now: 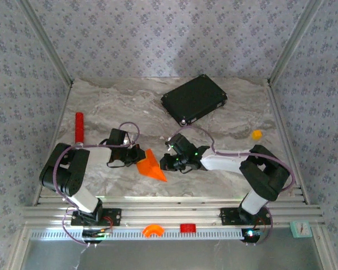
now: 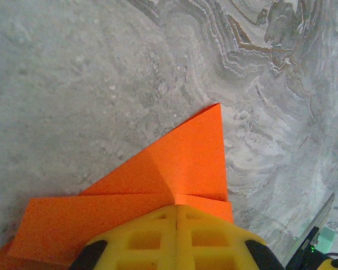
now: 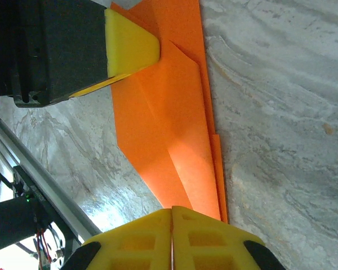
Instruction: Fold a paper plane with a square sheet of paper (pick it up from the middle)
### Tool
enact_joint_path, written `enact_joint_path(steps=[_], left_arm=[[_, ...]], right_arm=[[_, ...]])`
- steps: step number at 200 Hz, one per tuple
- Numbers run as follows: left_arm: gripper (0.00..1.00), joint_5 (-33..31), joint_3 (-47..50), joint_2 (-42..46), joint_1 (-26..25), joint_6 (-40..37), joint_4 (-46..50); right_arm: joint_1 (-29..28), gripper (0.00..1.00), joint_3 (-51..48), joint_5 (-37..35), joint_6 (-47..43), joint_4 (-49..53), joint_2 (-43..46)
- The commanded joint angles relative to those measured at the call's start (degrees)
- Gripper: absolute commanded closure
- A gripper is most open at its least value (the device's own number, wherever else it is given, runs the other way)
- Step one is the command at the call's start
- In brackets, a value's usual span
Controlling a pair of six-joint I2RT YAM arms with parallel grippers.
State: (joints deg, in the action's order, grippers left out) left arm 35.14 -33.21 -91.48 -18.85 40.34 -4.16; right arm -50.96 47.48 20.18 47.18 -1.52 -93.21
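Left end effector (image 2: 176, 209): pressed shut on the folded orange paper (image 2: 186, 157)
Right end effector (image 3: 172, 214): pressed together at its tip
Paper place: front middle of the surface (image 1: 129, 95)
Look: grey marble; flowered walls (image 1: 158, 34)

— How many arms are counted?
— Two: the left arm (image 1: 67, 171) and the right arm (image 1: 262, 171). One pincer is carried by each, so two are counted, the left pincer (image 1: 136, 157) and the right pincer (image 1: 167, 163).
— How much paper is found?
— One orange paper plane (image 1: 151, 166) is counted.
— What else is tallied on the one worktop (image 1: 118, 107)?
— One black flat case (image 1: 194, 99), one red cylinder (image 1: 79, 127) and one small orange-yellow lump (image 1: 256, 134) are tallied.
— And along the near rail (image 1: 56, 214)?
— One curved orange piece (image 1: 153, 230), one small red block (image 1: 187, 228) and one small pale green square item (image 1: 300, 228) are counted.
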Motion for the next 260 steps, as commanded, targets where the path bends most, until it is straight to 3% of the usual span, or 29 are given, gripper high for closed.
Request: enact_joint_path(steps=[1, 130, 215, 260], left_arm=[[1.00, -2.88, -0.27, 0.69, 0.33, -1.20, 3.33], [1.00, -2.95, -0.79, 0.77, 0.31, -1.32, 3.90], [1.00, -3.03, -0.80, 1.28, 0.31, -1.26, 4.41], [1.00, -2.88, -1.06, 0.50, 0.22, -1.07, 4.16]], right_arm=[[0.24, 0.90, -0.17, 0.12, 0.71, -0.48, 0.40], [-0.98, 0.86, 3.63, 1.65, -1.02, 1.85, -3.82], [1.27, 0.86, -0.42, -0.30, 0.40, 3.00, 1.72], [1.17, 0.83, -0.75, 0.13, 1.23, 2.58, 0.35]])
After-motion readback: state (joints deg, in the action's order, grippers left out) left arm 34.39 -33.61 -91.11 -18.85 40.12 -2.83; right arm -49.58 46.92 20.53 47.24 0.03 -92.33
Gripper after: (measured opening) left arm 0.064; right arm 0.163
